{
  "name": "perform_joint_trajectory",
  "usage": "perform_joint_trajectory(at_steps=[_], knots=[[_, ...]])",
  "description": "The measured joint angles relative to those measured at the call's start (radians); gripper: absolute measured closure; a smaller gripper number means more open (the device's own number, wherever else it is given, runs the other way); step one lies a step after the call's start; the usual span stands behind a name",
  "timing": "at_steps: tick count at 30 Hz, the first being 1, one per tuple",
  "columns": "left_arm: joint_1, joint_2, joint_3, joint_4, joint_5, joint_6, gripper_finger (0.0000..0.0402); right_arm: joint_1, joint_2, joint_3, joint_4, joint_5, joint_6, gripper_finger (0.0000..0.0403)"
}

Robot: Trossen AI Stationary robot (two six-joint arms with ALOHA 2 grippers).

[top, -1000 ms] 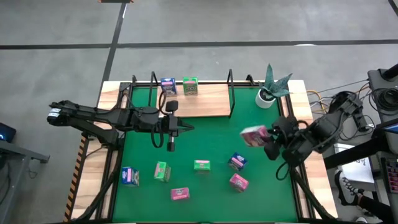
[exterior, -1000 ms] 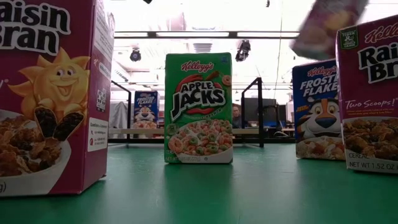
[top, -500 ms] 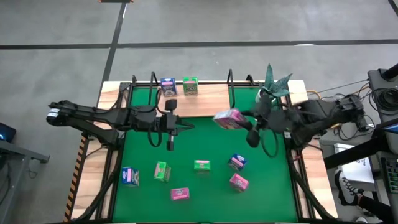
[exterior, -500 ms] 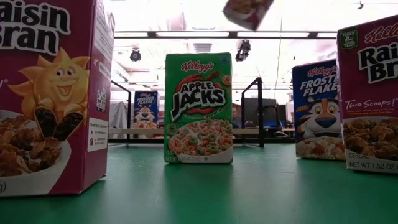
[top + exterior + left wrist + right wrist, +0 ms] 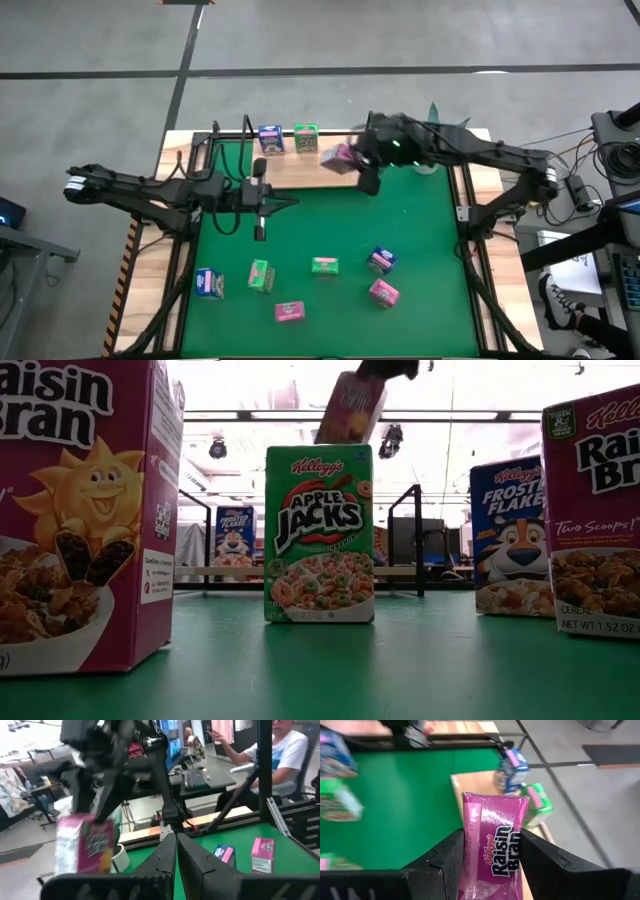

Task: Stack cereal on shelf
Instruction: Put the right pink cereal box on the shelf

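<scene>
A: Where is the pink box [image 5: 340,157] now?

B: In the upper middle of the overhead picture, held in the air by the right gripper [image 5: 352,160] over the right part of the wooden shelf [image 5: 330,172]. The right wrist camera shows the two fingers [image 5: 451,855] clamped on its broad faces, narrow printed side facing out.

A: And the rest?

B: A blue box [image 5: 270,137] and a green box [image 5: 306,137] already stand on the shelf, upper centre. Six more sit on the green mat [image 5: 320,230] in the lower half.

A: The left gripper [image 5: 259,208]?

B: It hangs over the mat left of centre, fingers closed on nothing.

A: How will the box handle?

B: I'd judge it light, thin card: stiff enough to stand, but easy to dent or tip. A mid-height hold across the wide faces looks best, since printed card can slip.
</scene>
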Motion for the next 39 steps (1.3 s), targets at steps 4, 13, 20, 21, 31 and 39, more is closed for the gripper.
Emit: perform_joint_trajectory(at_steps=[4, 13, 20, 21, 31, 39], knots=[[0.001, -0.052, -0.068, 0.077, -0.025, 0.004, 0.0402, -0.089, 0.113, 0.093, -0.050, -0.016, -0.172, 0.0237], [0.002, -0.112, -0.137, 0.123, -0.027, 0.004, 0.0402, -0.261, 0.369, 0.342, -0.309, -0.161, -0.449, 0.0237], [0.002, -0.110, -0.136, 0.123, -0.027, 0.015, 0.0402, -0.365, 0.516, 0.475, -0.409, -0.313, -0.544, 0.0237], [0.002, -0.110, -0.136, 0.123, -0.027, 0.019, 0.0402, -0.374, 0.532, 0.489, -0.412, -0.316, -0.552, 0.0237], [0.002, -0.109, -0.135, 0.123, -0.027, 0.030, 0.0402, -0.447, 0.639, 0.559, -0.442, -0.364, -0.581, 0.0237], [0.002, -0.109, -0.135, 0.123, -0.027, 0.030, 0.0402, -0.457, 0.642, 0.558, -0.434, -0.416, -0.573, 0.0236]])
